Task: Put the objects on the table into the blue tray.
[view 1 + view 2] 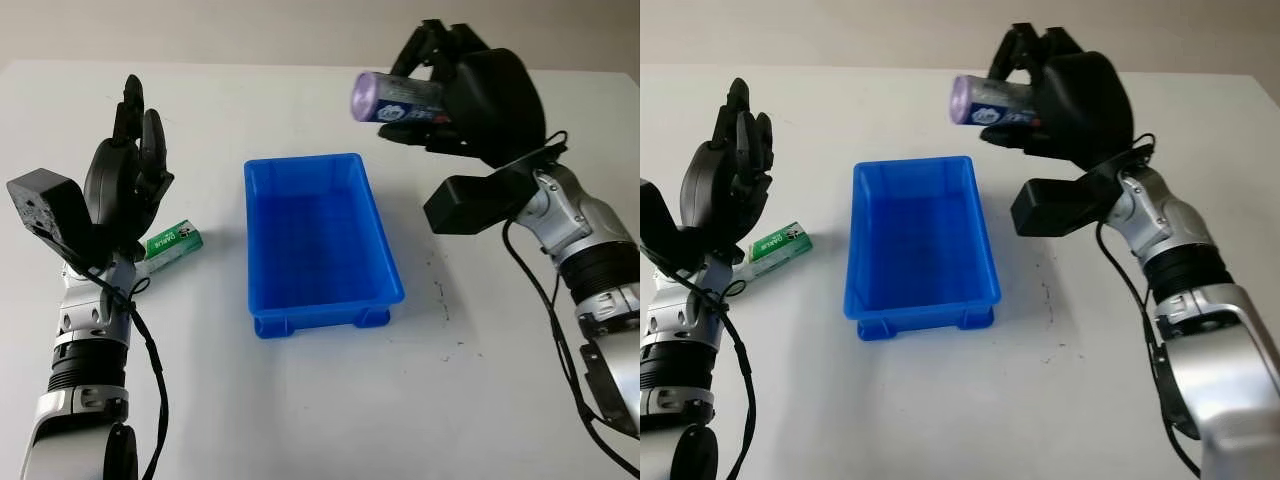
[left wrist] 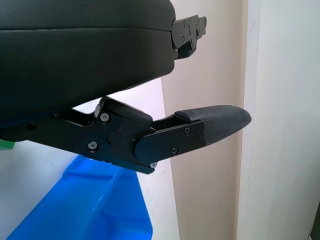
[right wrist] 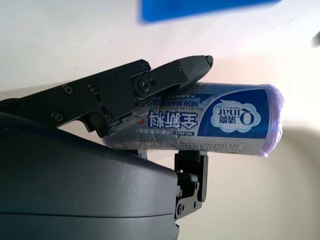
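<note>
R hand (image 1: 440,95), black three-finger, is raised off the white table (image 1: 480,400) w/ fingers (image 3: 165,75) clamped round a purple cylindrical roll w/ blue-and-white printed label (image 1: 395,100); roll lies roughly horizontal, purple end toward the 9 o'clock side, up in the air at abt 1 o'clock from the blue rectangular plastic tray (image 1: 320,300), just past its far R corner. L hand (image 1: 125,180) is open, holding nothing, upright at abt 9 o'clock of the tray, well apart from it. A small green-and-white packet (image 1: 175,243) lies on the table just beside L hand, between it and the tray's L wall.
</note>
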You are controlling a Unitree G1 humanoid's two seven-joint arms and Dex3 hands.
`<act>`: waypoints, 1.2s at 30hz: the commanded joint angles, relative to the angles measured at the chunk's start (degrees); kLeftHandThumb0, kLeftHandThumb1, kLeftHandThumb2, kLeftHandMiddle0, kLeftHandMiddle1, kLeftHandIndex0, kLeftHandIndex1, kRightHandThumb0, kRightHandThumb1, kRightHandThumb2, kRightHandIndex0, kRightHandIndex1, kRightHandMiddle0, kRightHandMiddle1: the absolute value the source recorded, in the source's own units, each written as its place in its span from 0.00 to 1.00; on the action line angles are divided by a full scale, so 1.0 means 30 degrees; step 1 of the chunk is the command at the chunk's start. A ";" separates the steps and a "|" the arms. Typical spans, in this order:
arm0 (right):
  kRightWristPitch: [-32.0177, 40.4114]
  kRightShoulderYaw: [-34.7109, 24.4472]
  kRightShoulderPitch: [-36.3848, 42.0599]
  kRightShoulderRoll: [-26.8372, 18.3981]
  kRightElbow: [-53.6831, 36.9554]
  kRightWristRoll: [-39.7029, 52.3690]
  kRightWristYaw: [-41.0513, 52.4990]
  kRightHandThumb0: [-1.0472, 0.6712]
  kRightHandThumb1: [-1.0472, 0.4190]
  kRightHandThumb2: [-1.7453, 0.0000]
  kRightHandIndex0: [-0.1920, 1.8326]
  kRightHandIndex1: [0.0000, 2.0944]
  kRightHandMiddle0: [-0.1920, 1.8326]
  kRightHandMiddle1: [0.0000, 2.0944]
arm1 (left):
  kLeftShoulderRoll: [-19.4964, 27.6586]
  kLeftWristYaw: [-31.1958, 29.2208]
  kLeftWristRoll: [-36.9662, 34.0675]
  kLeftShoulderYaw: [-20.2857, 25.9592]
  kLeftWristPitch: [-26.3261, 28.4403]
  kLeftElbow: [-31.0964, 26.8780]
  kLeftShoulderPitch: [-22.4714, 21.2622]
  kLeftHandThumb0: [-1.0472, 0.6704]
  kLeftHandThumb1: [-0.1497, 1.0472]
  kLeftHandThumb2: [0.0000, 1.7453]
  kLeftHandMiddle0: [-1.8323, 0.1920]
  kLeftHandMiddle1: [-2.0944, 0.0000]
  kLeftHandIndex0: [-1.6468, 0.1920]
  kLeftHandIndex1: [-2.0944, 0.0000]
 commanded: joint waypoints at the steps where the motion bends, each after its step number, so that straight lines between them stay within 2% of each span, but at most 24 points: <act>1: 0.0362 -0.0001 0.0377 0.0351 -0.1570 0.1006 0.2014 0.39 0.00 0.84 0.55 1.00 0.43 1.00 | 0.0039 -0.0018 -0.0133 0.0065 -0.0058 -0.0298 -0.0059 0.18 1.00 0.39 1.00 1.00 1.00 1.00; 7: 0.4154 -0.0190 0.1006 0.0999 -0.5147 0.3939 0.9228 0.39 0.00 0.86 0.56 1.00 0.40 1.00 | -0.0021 0.0186 -0.0105 0.0089 -0.0101 -0.0437 0.0023 0.18 1.00 0.39 1.00 1.00 1.00 1.00; 13: 0.7538 -0.0458 0.1026 0.1119 -0.7194 0.5617 1.3306 0.40 0.00 0.84 0.57 1.00 0.39 1.00 | -0.0013 0.0226 -0.0167 0.0070 0.0031 -0.0410 -0.0010 0.17 1.00 0.38 1.00 1.00 1.00 1.00; 20: 0.9372 -0.0349 0.0756 0.0578 -0.8332 0.5010 1.5084 0.40 0.00 0.83 0.58 1.00 0.42 1.00 | -0.0041 0.0191 -0.0159 0.0023 0.0037 -0.0325 -0.0176 0.17 1.00 0.38 1.00 1.00 1.00 1.00; 28: 0.9680 -0.0660 0.0762 0.0206 -0.8247 0.4761 1.5477 0.37 0.00 0.85 0.54 1.00 0.38 1.00 | 0.0006 0.0099 -0.0103 -0.0016 -0.0134 0.0178 -0.0432 0.17 1.00 0.37 1.00 1.00 1.00 1.00; 30: 0.9909 -0.0767 0.0831 0.0261 -0.8420 0.4831 1.5444 0.32 0.00 0.89 0.36 1.00 0.24 1.00 | 0.0042 0.0161 0.0035 -0.0090 -0.0146 0.0234 -0.0504 0.17 1.00 0.37 1.00 1.00 1.00 1.00; 31: 0.9887 -0.0833 0.0846 0.0270 -0.8480 0.4949 1.5502 0.29 0.00 0.90 0.25 0.89 0.16 0.89 | 0.0055 0.0236 0.0121 -0.0139 -0.0130 0.0220 -0.0531 0.17 1.00 0.37 1.00 1.00 1.00 1.00; 32: 0.9830 -0.0839 0.0832 0.0218 -0.8551 0.4982 1.5620 0.25 0.00 0.89 0.16 0.71 0.11 0.69 | 0.0060 0.0282 0.0167 -0.0171 -0.0136 0.0225 -0.0545 0.17 1.00 0.38 1.00 1.00 1.00 1.00; 34: 0.9289 -0.0774 0.0776 0.0025 -0.8544 0.4878 1.5793 0.21 0.00 0.88 0.12 0.44 0.09 0.41 | 0.0072 0.0272 0.0167 -0.0212 -0.0163 0.0230 -0.0549 0.17 1.00 0.38 1.00 1.00 1.00 1.00; 35: 0.9208 -0.0788 0.0760 -0.0042 -0.8604 0.4963 1.6015 0.20 0.00 0.87 0.12 0.34 0.11 0.31 | 0.0058 0.0294 0.0148 -0.0215 -0.0157 0.0207 -0.0538 0.17 1.00 0.38 1.00 1.00 1.00 1.00; 36: 0.9159 -0.0819 0.0750 -0.0069 -0.8619 0.5038 1.6173 0.18 0.00 0.86 0.08 0.20 0.08 0.18 | 0.0046 0.0316 0.0138 -0.0221 -0.0156 0.0206 -0.0541 0.17 1.00 0.38 1.00 1.00 1.00 1.00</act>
